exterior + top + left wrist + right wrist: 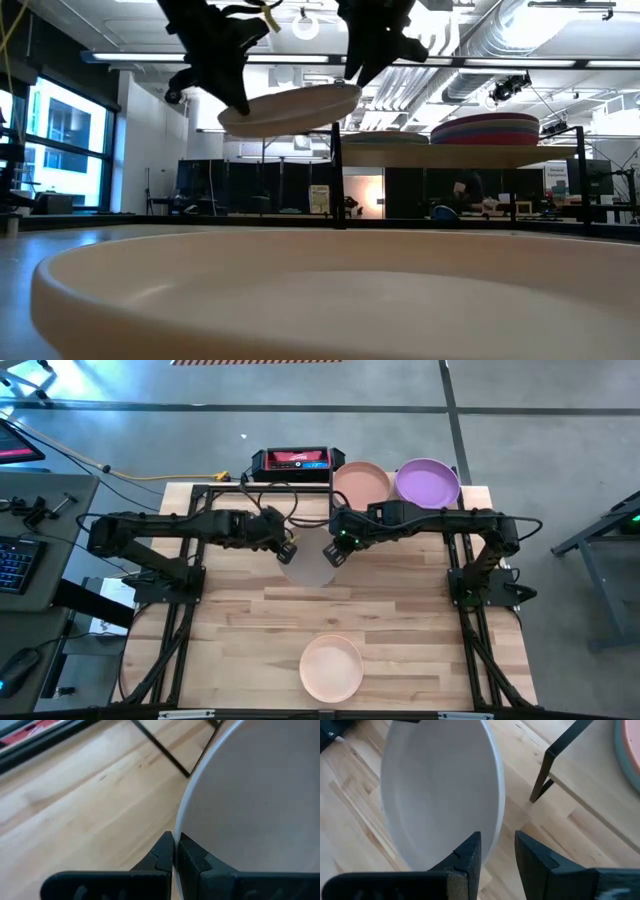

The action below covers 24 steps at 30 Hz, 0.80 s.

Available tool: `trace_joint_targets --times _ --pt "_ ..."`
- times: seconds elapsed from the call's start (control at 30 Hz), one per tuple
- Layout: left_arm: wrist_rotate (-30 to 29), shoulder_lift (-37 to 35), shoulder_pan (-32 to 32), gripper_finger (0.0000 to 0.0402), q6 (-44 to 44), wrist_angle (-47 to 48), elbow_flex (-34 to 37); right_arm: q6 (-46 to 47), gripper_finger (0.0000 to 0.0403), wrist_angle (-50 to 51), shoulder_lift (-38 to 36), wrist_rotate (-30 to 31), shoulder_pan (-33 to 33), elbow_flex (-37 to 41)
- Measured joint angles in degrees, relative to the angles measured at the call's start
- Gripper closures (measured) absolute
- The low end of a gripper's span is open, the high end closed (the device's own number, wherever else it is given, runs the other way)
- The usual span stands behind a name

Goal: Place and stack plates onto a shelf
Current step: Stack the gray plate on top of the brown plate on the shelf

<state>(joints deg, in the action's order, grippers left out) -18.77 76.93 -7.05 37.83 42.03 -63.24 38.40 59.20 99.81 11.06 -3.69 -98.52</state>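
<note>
Item: round shallow matte grey-beige plate (pixel 308 565), held in the air above the large wooden tabletop (pixel 230 640), just in front of the small raised light-wood shelf on thin black posts (pixel 560 152); sits roughly level in low view, slightly tilted. Left gripper (pixel 175 857): fingers pinched shut on plate rim at its left side. Right gripper (pixel 496 851): jaws parted, astride the rim's opposite edge, not visibly clamped; whether it touches can't be told. Shelf contents: peach round plate (pixel 360 484) w/ more under it on left half; purple round plate (pixel 428 484) topping a multi-colour stack on right half. Spare: cream-peach round plate (pixel 331 666) lying on tabletop nr front edge, well apart from both arms. Step, by judgement: handover or two-arm carry of the grey-beige plate mid-transfer toward shelf; task well along, approx. two plates left. Next move calls for: right jaws closing firmly before left lets go, then lift clear of shelf edge & stacks, keeping plate level. Risk: slip from thin rim pinch.
</note>
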Motion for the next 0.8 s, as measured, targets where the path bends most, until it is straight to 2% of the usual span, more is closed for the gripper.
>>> trace_joint_targets --times 0.33,0.43,0.6,0.8 --pt "0.3 0.0 -1.2 0.0401 -2.5 -5.0 -0.3 -1.3 0.0309 0.0 0.0 -0.8 -1.6 0.0" --pt "0.3 0.0 -1.2 0.0401 -2.5 -5.0 -0.3 -1.4 0.0327 0.0 0.0 -1.3 -1.8 0.0" --pt "0.2 0.0 -1.2 0.0401 -2.5 -5.0 -0.3 -2.0 0.0388 0.5 0.0 -3.1 -2.5 0.0" --pt "0.3 0.0 -1.2 0.0401 -2.5 -5.4 -0.3 -0.9 0.0398 1.4 0.0 -4.9 -3.6 0.0"
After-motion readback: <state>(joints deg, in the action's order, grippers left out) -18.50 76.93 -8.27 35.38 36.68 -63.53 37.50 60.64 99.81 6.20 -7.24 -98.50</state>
